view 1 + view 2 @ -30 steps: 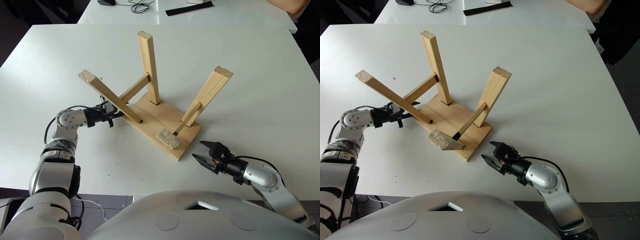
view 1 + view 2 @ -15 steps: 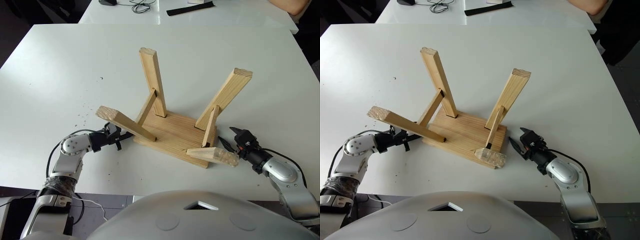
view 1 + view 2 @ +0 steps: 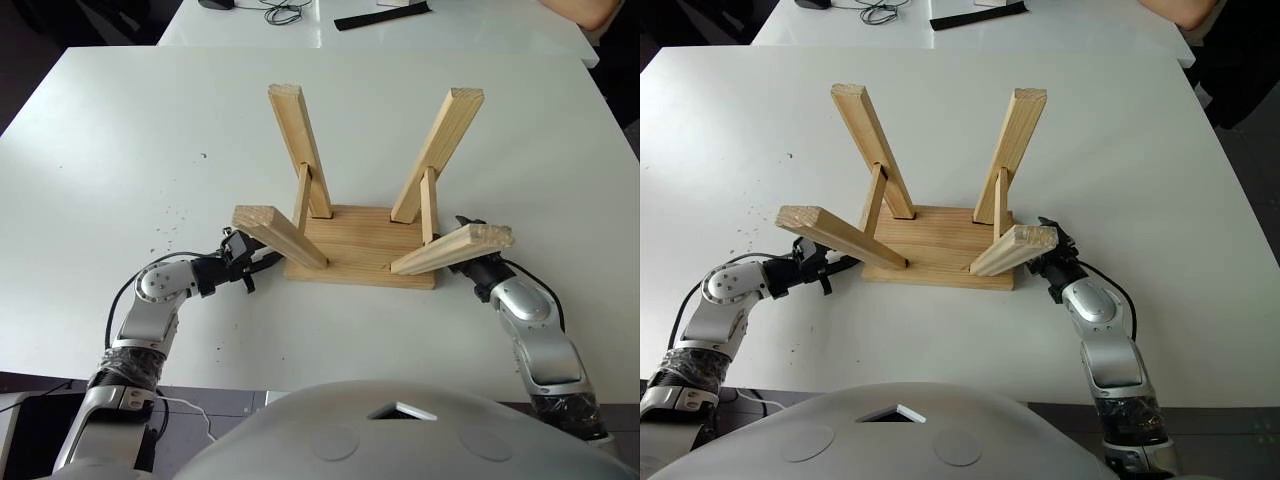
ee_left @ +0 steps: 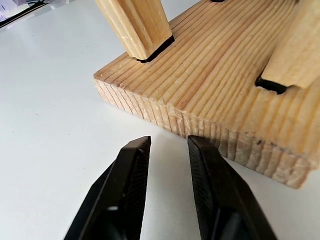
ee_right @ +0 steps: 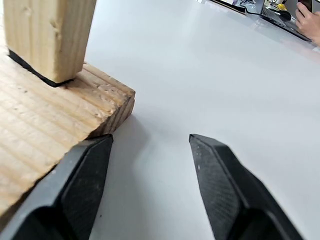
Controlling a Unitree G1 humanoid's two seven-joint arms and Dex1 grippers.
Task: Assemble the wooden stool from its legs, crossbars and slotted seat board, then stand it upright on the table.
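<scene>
The upturned stool has swung square. Left gripper, barely parted, and right gripper, spread, now flank it. Flipping looks next.

Silver arms w/ blk cables; blk tapered jaws.

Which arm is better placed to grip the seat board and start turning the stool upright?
Right, probably. The right gripper is open at the seat board's corner, one finger alongside its edge; the left gripper is open too but short of the board.
</scene>
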